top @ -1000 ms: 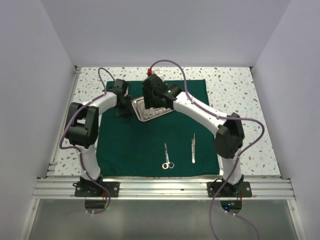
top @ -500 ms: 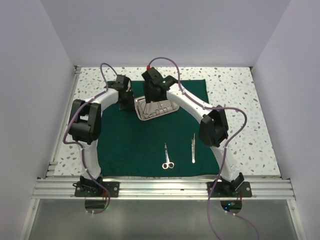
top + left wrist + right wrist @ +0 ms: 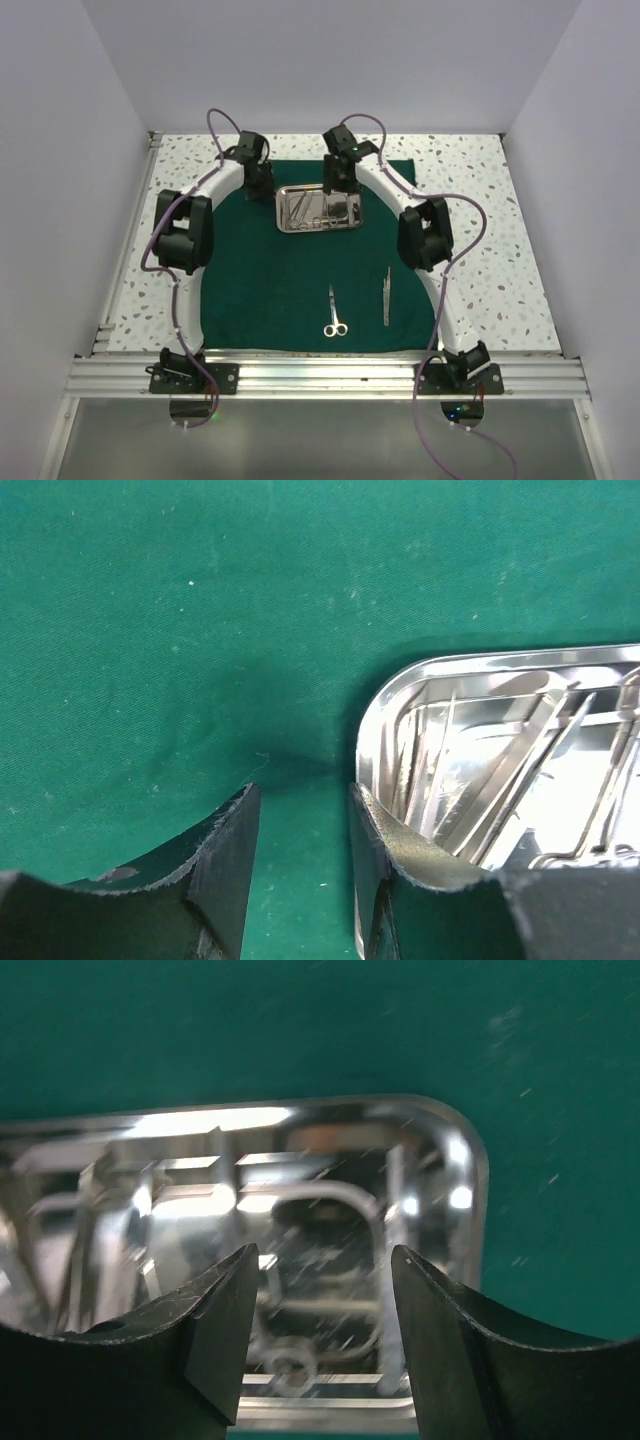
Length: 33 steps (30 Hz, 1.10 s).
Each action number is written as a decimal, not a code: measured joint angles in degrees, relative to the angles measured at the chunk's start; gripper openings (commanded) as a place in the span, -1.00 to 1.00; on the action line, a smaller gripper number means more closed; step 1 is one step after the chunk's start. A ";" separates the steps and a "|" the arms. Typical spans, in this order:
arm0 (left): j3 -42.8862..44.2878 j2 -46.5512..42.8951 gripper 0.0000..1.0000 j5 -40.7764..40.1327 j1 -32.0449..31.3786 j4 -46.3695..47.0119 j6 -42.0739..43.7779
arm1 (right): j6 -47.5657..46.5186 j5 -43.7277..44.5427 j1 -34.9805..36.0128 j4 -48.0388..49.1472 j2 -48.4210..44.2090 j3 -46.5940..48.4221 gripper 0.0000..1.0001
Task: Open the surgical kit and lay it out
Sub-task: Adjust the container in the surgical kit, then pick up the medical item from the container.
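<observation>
The dark green cloth wrap [image 3: 260, 280] lies spread flat on the table. The steel tray [image 3: 281, 210] sits on its far middle with several steel instruments [image 3: 318, 207] inside. Scissors [image 3: 335, 312] and tweezers [image 3: 386, 295] lie on the cloth nearer the arms. My left gripper [image 3: 265, 190] is open at the tray's left end. In the left wrist view the gripper [image 3: 300, 815] has only cloth [image 3: 150, 630] between its fingers, and its right finger [image 3: 400, 855] overlaps the tray rim [image 3: 470, 660]. My right gripper [image 3: 337, 188] is open over the tray's far edge; the right wrist view [image 3: 325, 1270] shows it empty above the tray's end [image 3: 470, 1165].
The speckled white tabletop [image 3: 470, 180] borders the cloth on the left, right and far sides. White walls enclose the table on three sides. An aluminium rail [image 3: 320, 375] carrying both arm bases runs along the near edge.
The tray has shifted right and away from the bases and turned square to the cloth. Both grippers have moved toward the far side; the right one has swung right.
</observation>
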 measured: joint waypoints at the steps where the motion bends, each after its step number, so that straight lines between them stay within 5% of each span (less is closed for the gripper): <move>1: 0.15 -0.09 -0.10 0.04 0.00 -0.02 -0.24 | 0.00 0.00 -0.76 -0.09 0.94 0.57 0.19; 21: -12.90 -18.03 -0.10 0.52 -0.04 -3.19 -0.26 | 0.37 2.36 2.71 0.70 8.92 12.81 0.16; 33: -23.23 -27.28 -0.10 1.51 0.48 -2.99 0.07 | 0.52 7.19 2.89 1.60 13.64 16.46 -0.16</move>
